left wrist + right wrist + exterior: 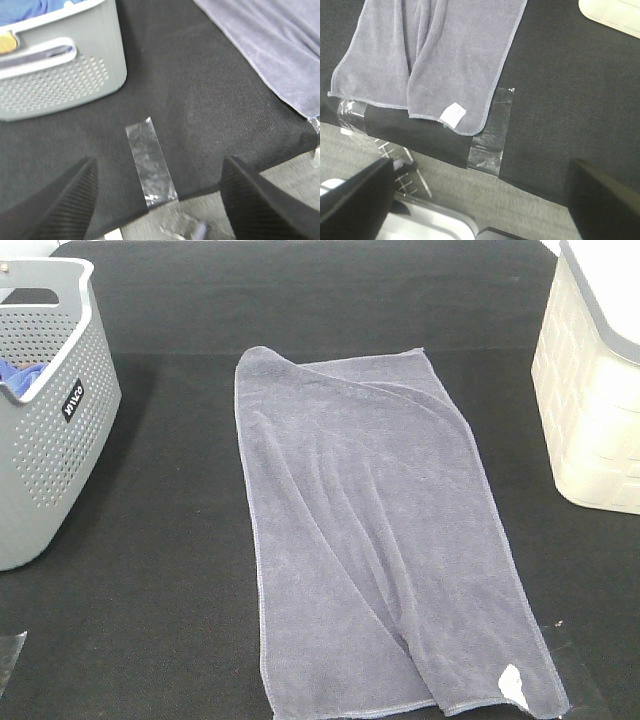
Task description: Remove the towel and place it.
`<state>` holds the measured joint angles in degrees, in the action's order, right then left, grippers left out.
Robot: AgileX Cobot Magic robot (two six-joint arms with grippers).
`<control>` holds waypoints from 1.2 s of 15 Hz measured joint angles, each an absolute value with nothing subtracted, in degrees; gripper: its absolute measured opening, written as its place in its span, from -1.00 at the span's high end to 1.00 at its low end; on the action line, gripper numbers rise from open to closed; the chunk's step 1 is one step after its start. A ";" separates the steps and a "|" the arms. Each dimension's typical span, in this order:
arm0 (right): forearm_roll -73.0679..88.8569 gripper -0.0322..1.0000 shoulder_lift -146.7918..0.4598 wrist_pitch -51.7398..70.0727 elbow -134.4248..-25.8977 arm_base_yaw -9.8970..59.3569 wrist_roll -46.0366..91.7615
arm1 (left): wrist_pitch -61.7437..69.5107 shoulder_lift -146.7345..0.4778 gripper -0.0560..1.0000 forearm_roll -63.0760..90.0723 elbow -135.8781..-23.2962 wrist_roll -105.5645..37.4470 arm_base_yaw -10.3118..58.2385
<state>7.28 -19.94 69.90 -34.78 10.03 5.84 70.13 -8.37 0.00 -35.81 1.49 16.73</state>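
Both hands (157, 200) (480, 200) gape; soft rectangular towel (370, 530) lies rumpled.

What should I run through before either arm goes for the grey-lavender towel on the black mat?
1. Grey-lavender microfibre towel lies on the black mat, partly folded over itself, nothing on top: ok.
2. Left gripper open, holding nothing, above a clear tape strip, beside the towel: ok.
3. Right gripper open wide, empty, off the towel's tagged corner: ok.
4. White tag corner in sight of the right wrist camera, edge reachable: ok.
5. Grey perforated plastic basket on the left already holds a blue cloth; room left: cannot tell.
6. Cream plastic bin on the right, contents: cannot tell.
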 joint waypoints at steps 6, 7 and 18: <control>8.25 -0.73 -4.24 68.75 -31.34 11.29 6.99 | 65.55 -2.41 -0.37 3.21 -31.28 -10.14 16.73; 8.37 -0.73 -3.09 67.49 -31.17 11.29 6.99 | 62.51 -2.41 -0.37 4.98 -30.31 -11.17 16.73; 8.54 -0.73 -2.46 61.25 -28.76 11.29 8.48 | 60.85 -2.52 -0.37 7.45 -29.68 -13.06 16.67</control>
